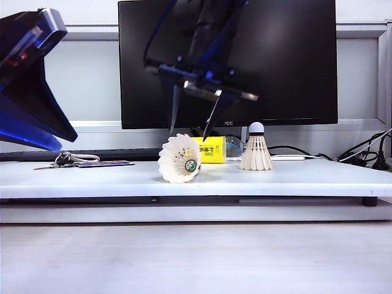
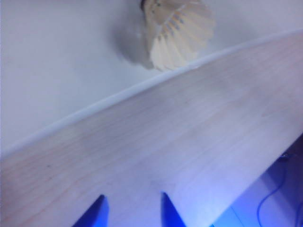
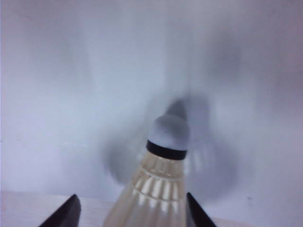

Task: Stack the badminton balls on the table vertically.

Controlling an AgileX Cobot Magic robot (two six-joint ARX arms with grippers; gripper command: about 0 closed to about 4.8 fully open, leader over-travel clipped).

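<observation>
Right gripper (image 3: 130, 213) is hanging spread-jawed over my lying shuttlecock (image 1: 179, 158) on the table (image 1: 306, 177), seemingly straddling it; second shuttlecock (image 1: 256, 150) is standing upright nearby. Left gripper (image 2: 132, 210) is idling open. Featherlight, fragile skirt, and I'm not pinching anything yet

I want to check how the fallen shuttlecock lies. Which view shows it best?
The exterior view: the fallen shuttlecock lies whole on the table, skirt opening toward the camera. The left wrist view shows it only partly, at the picture's edge. The right wrist view shows its cork and upper skirt, blurred.
</observation>
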